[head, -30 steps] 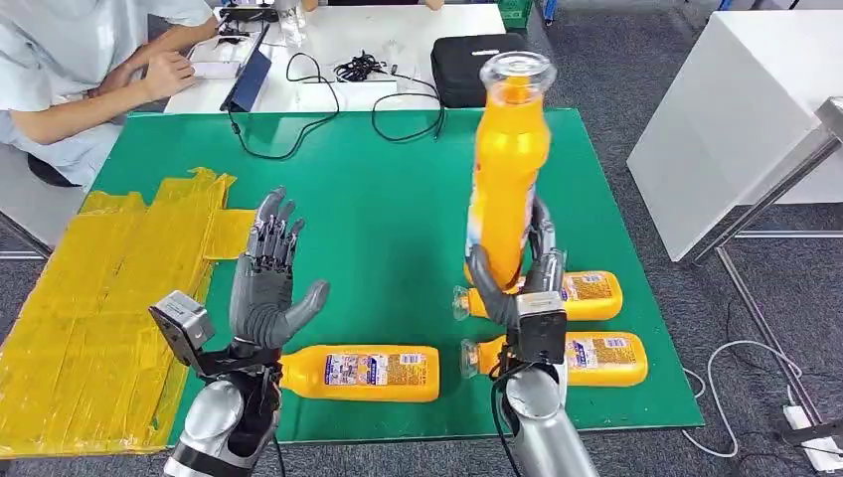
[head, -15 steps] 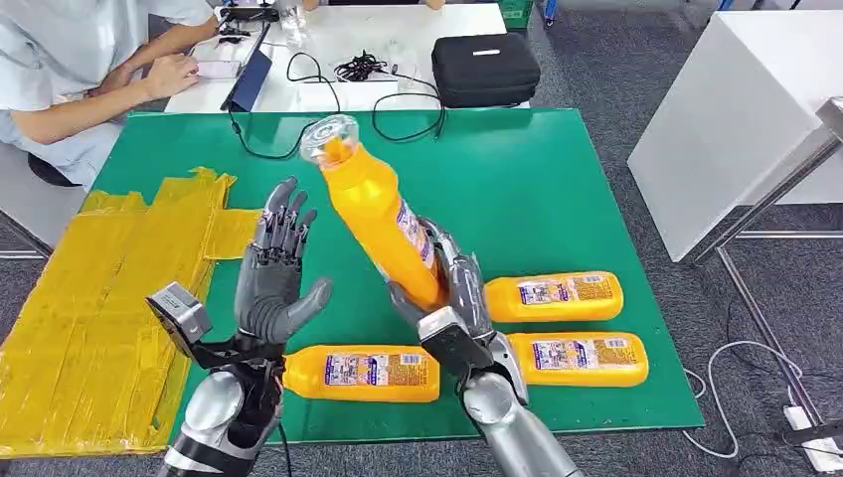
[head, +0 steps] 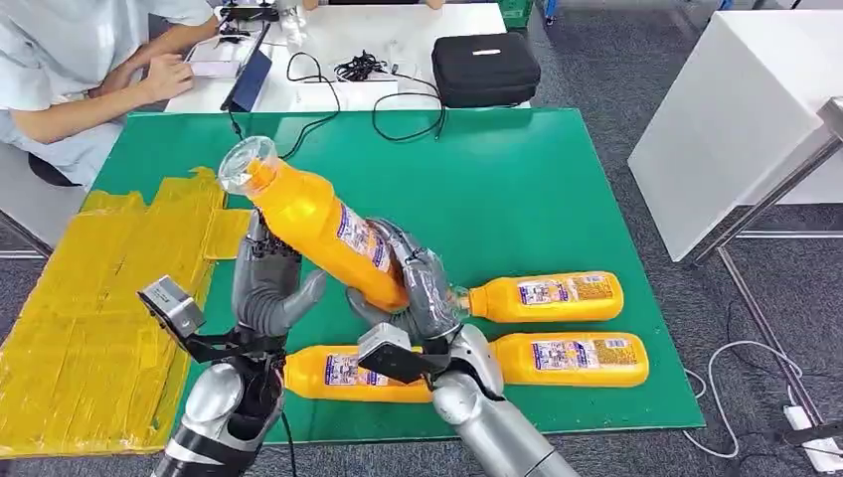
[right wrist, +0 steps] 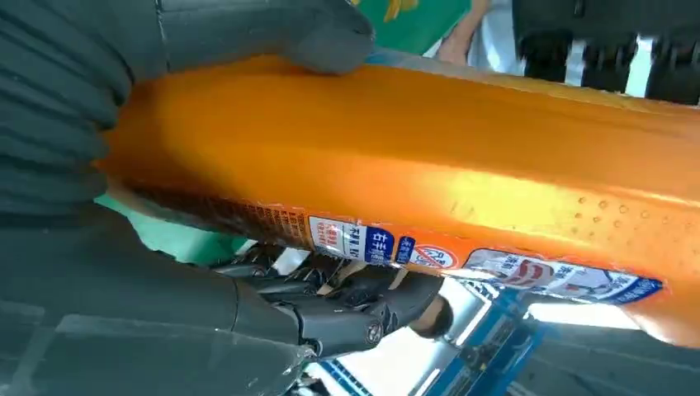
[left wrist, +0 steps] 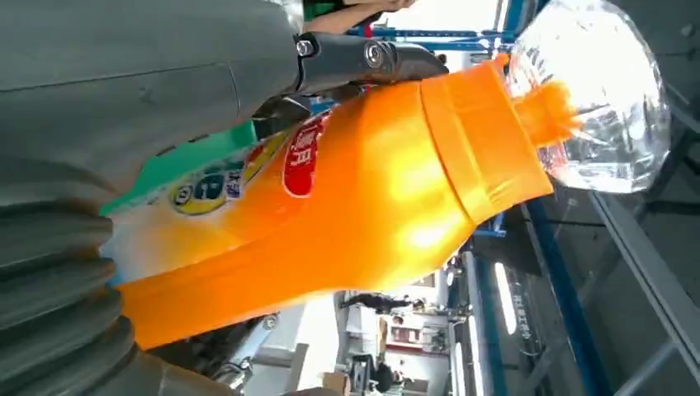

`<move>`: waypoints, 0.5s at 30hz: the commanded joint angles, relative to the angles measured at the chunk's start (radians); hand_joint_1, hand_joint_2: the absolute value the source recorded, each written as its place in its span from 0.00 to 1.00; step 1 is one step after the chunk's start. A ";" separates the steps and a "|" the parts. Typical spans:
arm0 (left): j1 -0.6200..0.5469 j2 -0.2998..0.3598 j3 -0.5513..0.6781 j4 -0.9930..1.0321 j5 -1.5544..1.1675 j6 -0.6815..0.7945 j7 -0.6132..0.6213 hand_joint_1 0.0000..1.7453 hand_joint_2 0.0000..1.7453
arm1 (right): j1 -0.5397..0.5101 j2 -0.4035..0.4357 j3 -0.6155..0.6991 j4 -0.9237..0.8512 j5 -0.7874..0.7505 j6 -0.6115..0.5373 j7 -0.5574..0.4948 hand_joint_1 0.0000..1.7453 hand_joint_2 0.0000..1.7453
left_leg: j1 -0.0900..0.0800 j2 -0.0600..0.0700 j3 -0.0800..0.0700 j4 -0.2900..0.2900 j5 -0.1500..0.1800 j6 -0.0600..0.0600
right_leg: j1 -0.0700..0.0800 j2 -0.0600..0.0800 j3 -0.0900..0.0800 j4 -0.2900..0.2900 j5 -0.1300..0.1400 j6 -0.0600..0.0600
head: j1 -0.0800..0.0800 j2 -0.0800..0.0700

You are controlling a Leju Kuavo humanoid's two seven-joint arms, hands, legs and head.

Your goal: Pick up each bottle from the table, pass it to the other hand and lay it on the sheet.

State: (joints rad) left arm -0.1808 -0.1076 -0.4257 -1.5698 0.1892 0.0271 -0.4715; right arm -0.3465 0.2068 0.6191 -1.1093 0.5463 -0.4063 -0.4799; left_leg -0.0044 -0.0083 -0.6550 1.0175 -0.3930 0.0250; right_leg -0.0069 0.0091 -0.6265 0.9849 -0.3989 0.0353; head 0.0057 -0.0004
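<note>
Gripping the lifted bottle [head: 323,234] near its base, my right robot hand [head: 413,293] has it tilted over toward the left robot hand [head: 268,288], cap end up and out over the edge of the yellow sheet [head: 94,298]. The left robot hand is spread beneath the bottle's upper end; I can't tell from the wrist views whether its fingers have closed yet. I judge the bottle full, so fairly heavy, stiff-walled, with a glossy label that could slip. Best hold looks like the mid-body, below the shoulder, not the clear cap [left wrist: 598,91]. Three more bottles [head: 557,328] lie on the green counter [head: 557,189], to the right robot hand's side.
</note>
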 commanded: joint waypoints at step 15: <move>-0.074 0.021 0.001 0.118 0.031 -0.006 0.010 0.00 1.00 | -0.035 -0.009 0.220 0.054 0.117 -0.070 -0.017 1.00 1.00 | 0.000 0.001 0.006 -0.001 -0.002 -0.002 | 0.001 0.000 0.005 -0.001 -0.002 -0.001 | 0.000 0.000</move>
State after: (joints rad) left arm -0.1830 -0.1068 -0.4234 -1.5648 0.2033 0.0267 -0.4715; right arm -0.3571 0.2121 0.6482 -1.0857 0.5914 -0.4376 -0.4780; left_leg -0.0044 -0.0080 -0.6550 1.0175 -0.3930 0.0250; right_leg -0.0069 0.0091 -0.6266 0.9849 -0.3988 0.0353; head 0.0053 -0.0004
